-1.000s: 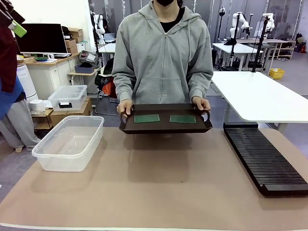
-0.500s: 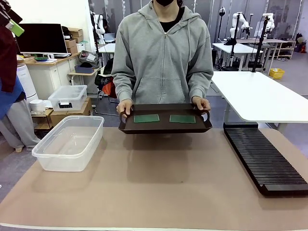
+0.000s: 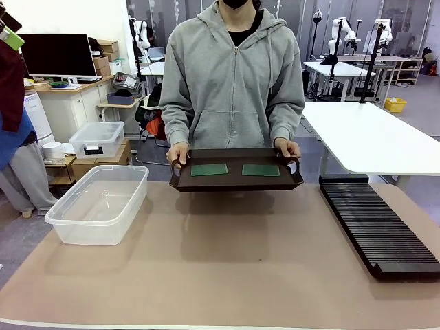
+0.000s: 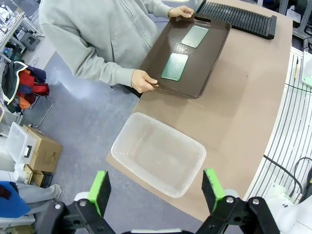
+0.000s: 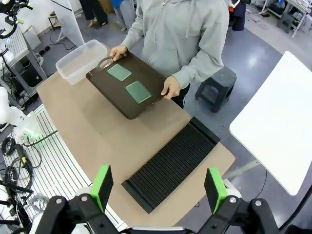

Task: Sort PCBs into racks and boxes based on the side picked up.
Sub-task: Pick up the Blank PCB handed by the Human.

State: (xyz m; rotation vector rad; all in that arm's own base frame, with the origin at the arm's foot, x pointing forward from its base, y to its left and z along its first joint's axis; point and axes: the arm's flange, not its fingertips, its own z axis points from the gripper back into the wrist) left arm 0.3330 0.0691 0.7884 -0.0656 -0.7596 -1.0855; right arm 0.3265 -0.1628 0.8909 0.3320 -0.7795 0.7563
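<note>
Although the left PCB [image 3: 210, 169] and the right PCB [image 3: 260, 170] lie in plain sight, their surface detail is too small to read, and which face is up cannot be told. Both lie flat, side by side and apart, on the floor of a dark brown tray [image 3: 236, 185]. The tray's underside is hidden. Whether it rests on the far edge of the table [image 3: 227, 268] or hangs just above it cannot be settled, though a shadow falls on the surface beneath. Fingers cover part of each handle: one hand [image 3: 177, 154] grasps the left handle, the other hand [image 3: 287, 148] the right. The person is cut off by the top edge of the front view.

The left gripper [image 4: 156, 181] has its jaws spread wide with nothing between them, high above the tub [image 4: 158, 153]. The right gripper [image 5: 157, 179] is likewise spread wide and unloaded, high above the rack [image 5: 170, 163]. Both gripper bodies are cut by the bottom edge.

Edges and clearance: the clear tub stands at the left, hard against the table edge; whether it overhangs cannot be told. The black slotted rack runs near to far along the right edge. Between tub and rack the tan surface lies open from the tray to the near edge. A white side table [image 3: 371, 137] stands beyond the rack.
</note>
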